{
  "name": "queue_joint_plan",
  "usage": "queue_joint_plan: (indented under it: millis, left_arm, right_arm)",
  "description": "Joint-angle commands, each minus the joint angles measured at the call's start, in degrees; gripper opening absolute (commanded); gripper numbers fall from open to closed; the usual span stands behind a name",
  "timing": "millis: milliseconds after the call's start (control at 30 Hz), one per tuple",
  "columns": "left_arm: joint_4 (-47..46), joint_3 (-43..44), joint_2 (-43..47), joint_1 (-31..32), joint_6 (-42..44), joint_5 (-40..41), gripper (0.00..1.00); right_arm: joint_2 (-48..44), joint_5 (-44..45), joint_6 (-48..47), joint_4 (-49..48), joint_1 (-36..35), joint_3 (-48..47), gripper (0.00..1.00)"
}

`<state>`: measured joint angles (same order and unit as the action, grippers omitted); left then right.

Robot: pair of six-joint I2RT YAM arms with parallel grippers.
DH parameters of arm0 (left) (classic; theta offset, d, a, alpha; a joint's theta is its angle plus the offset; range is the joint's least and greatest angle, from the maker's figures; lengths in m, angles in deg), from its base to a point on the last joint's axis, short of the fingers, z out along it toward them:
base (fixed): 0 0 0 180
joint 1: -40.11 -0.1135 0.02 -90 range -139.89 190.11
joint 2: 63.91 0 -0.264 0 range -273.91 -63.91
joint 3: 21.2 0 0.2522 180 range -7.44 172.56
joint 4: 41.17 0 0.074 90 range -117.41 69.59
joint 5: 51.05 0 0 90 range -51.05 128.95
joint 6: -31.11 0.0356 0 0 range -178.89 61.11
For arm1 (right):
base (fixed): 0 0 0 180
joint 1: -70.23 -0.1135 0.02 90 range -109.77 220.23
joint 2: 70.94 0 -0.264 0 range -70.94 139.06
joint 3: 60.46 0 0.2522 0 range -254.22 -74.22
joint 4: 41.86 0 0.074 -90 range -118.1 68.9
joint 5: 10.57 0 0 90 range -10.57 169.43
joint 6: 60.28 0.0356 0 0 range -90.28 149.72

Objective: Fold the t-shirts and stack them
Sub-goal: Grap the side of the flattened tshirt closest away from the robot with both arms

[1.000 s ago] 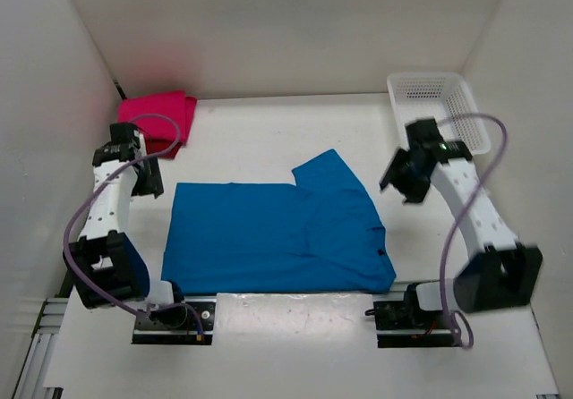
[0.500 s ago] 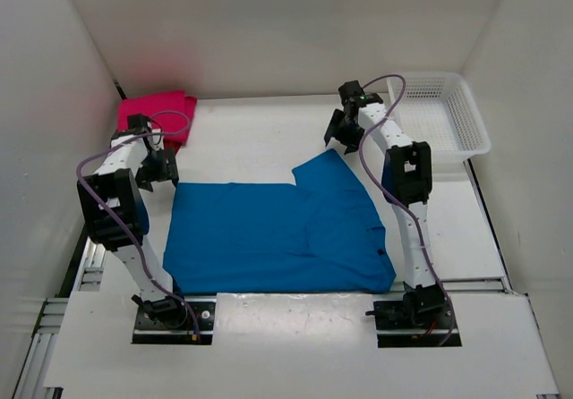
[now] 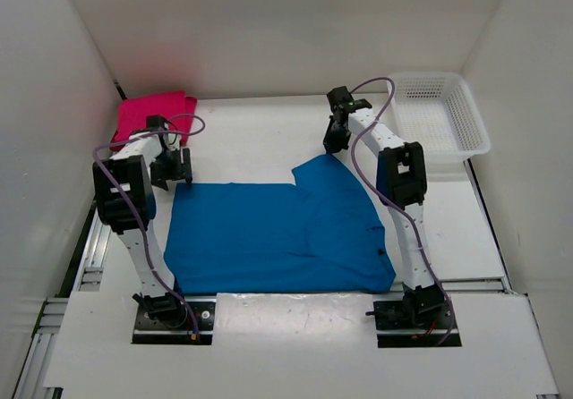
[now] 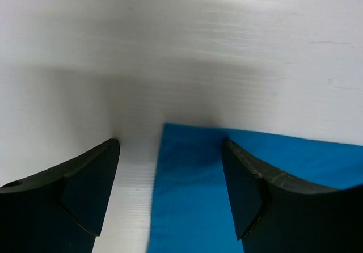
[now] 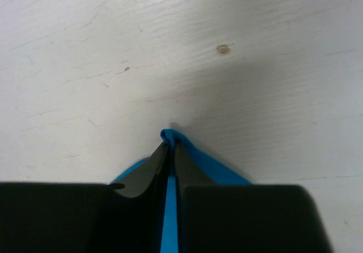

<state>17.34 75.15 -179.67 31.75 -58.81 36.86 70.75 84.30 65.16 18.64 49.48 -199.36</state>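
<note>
A bright blue t-shirt (image 3: 277, 233) lies spread flat mid-table, one sleeve pointing to the back. My right gripper (image 3: 333, 141) is at that sleeve's far tip, shut on a pinch of blue cloth (image 5: 215, 168); in the right wrist view the right gripper (image 5: 170, 145) has the cloth bunched at its tips. My left gripper (image 3: 173, 174) hangs open over the shirt's far left corner. In the left wrist view the left gripper (image 4: 171, 145) straddles the blue edge (image 4: 193, 196). A magenta-pink t-shirt (image 3: 152, 113) sits folded at the back left.
A white mesh basket (image 3: 425, 79) stands at the back right, against the wall. White walls close in the table on three sides. Both arms stretch forward from their bases at the near edge.
The right gripper swung from beside the basket to the blue sleeve tip and shut on it. The left gripper moved right and down to the shirt's far left corner, still open.
</note>
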Motion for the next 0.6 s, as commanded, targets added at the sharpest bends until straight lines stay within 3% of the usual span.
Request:
queue_joint_plan:
  millis: [0,100,267,433,567]
  left_arm:
    - [-0.72,-0.06,0.36,2.11,-0.08,-0.55,0.82]
    - [-0.72,-0.06,-2.18,2.12,-0.08,0.86,0.76]
    - [-0.72,1.26,-4.99,2.12,-0.08,1.38,0.54]
    - [0.33,1.26,-5.61,2.65,-0.08,0.86,0.1]
    - [0.34,-0.67,-1.24,2.65,-0.08,1.73,0.1]
  right_arm:
    - [-0.8,1.11,-0.72,1.77,0.01,2.1,0.06]
    - [-3.25,1.11,-1.42,1.77,0.01,3.32,0.05]
    - [-7.65,1.11,-2.65,0.72,-0.52,6.31,0.05]
    - [-11.78,1.82,-3.19,0.72,-0.52,8.6,0.01]
    - [-16.78,0.32,-3.89,0.72,-1.13,13.41,0.01]
